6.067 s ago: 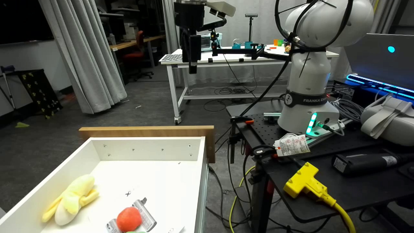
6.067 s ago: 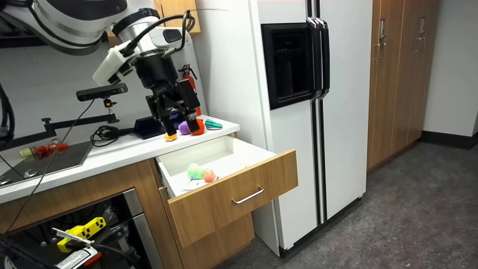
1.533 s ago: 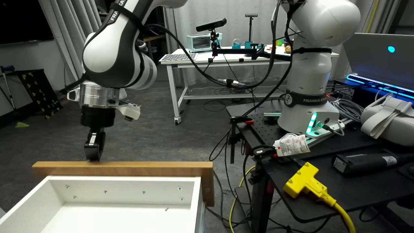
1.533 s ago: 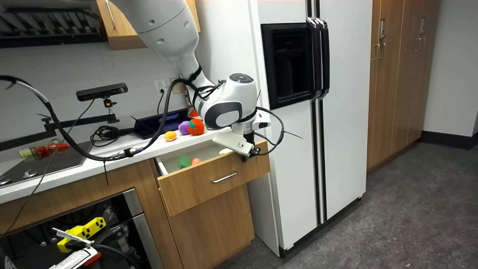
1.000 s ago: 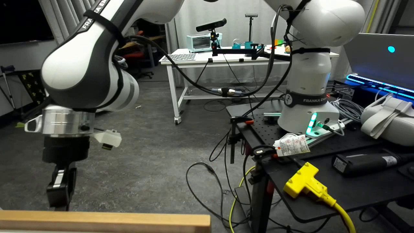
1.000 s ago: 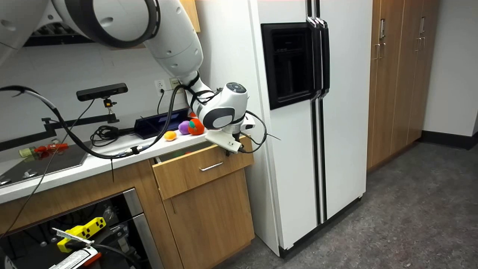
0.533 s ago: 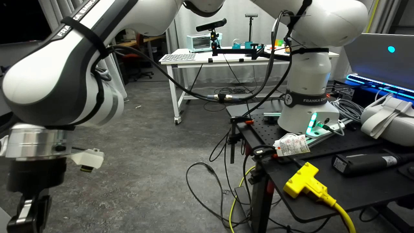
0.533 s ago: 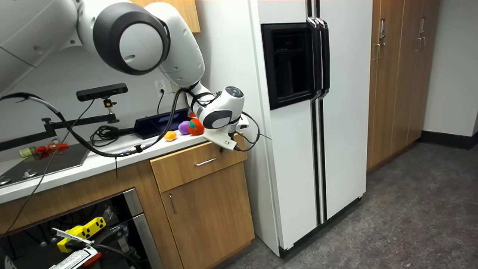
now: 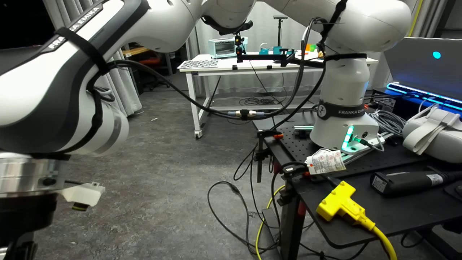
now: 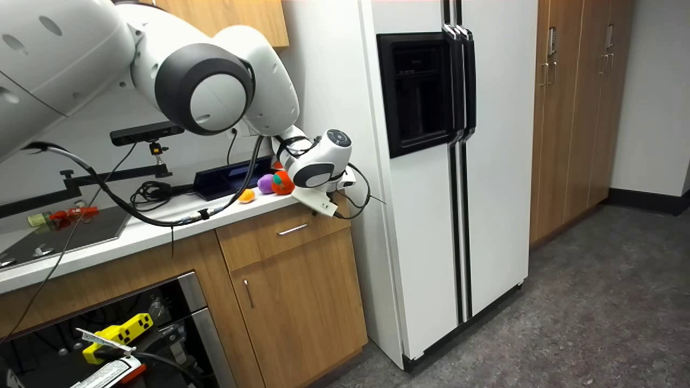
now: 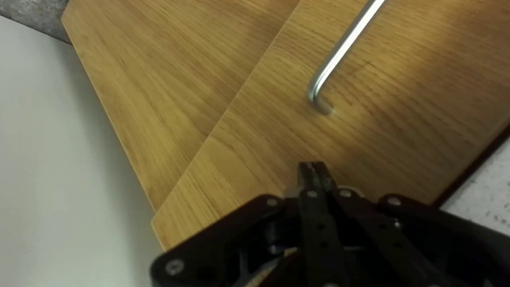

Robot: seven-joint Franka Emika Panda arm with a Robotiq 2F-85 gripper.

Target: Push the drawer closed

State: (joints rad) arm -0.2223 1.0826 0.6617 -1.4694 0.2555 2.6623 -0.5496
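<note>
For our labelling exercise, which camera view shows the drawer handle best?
An exterior view, where the drawer handle shows whole and uncovered. The wrist view is closer but crops it at the top edge; elsewhere it is out of sight.

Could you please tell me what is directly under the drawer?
In an exterior view, a wooden cabinet door with a metal handle sits below the drawer. The door covers the space behind it, so any contents cannot be seen.

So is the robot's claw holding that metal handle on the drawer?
No, in the wrist view the gripper is shut, and its tips sit apart from the drawer handle.
</note>
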